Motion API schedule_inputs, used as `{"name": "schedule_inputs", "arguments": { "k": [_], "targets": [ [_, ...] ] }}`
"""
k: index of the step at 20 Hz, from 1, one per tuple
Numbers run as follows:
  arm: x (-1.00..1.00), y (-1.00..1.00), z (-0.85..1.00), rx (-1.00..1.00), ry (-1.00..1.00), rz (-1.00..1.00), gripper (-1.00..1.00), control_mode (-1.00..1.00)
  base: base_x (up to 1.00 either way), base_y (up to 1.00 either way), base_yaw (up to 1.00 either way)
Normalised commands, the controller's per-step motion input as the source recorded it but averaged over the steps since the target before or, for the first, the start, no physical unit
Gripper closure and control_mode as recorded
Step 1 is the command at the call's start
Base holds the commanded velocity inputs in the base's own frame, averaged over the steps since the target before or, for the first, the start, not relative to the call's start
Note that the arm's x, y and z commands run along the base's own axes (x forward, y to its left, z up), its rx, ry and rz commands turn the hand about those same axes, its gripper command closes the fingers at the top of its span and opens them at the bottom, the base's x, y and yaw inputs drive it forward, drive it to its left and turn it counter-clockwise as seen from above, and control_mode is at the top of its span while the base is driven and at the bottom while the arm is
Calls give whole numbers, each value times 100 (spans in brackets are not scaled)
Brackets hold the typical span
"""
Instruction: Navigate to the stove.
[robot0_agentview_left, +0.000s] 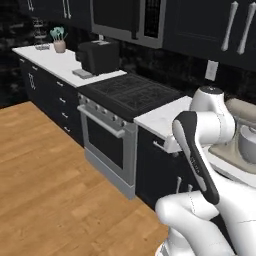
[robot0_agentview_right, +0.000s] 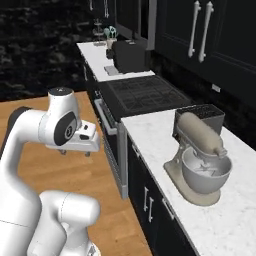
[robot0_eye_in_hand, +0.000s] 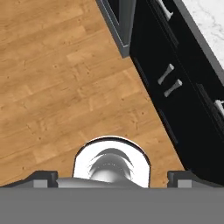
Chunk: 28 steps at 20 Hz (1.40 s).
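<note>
Wooden floor (robot0_eye_in_hand: 57, 83) runs beneath my hand, and my pincer (robot0_eye_in_hand: 112, 177) points straight down at it; its 2 dark tips sit far apart at the bottom corners of the hand view, spread wide with nothing between them. Beside the floor in that view stand dark cabinet doors (robot0_eye_in_hand: 170, 83) with pale bar handles, and a corner of white marble table (robot0_eye_in_hand: 210, 17) shows above them.

From the left base view the stove (robot0_agentview_left: 117, 115) stands ahead and to the left of my arm, its black grated cooktop level with the table, a knob row and bar handle across its stainless front, a dark oven window below. From the right base view the stove (robot0_agentview_right: 142, 92) lies beyond a stretch of marble table (robot0_agentview_right: 150, 130). On that table, near me, a beige stand mixer (robot0_agentview_right: 200, 160) with a steel bowl stands upright. Past the stove sits a black coffee machine, and farther along a small pot of teal kitchen utensils. A microwave (robot0_agentview_left: 127, 20) hangs above the cooktop.
</note>
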Motion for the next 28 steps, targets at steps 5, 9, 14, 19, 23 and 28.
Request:
{"name": "schedule_inputs", "arguments": {
  "k": [5, 9, 14, 19, 23, 28],
  "targets": [
    [0, 0, 0, 0, 0, 0, -100, 100, 74, 86, -21],
    [0, 0, 0, 0, 0, 0, -100, 100, 69, 89, -35],
    [0, 0, 0, 0, 0, 0, -100, 100, 68, 85, -35],
    [0, 0, 0, 0, 0, 0, -100, 100, 66, 79, -36],
    [0, 0, 0, 0, 0, 0, -100, 100, 49, 68, -41],
    [0, 0, 0, 0, 0, 0, -100, 100, 35, 59, -44]
  ]
}}
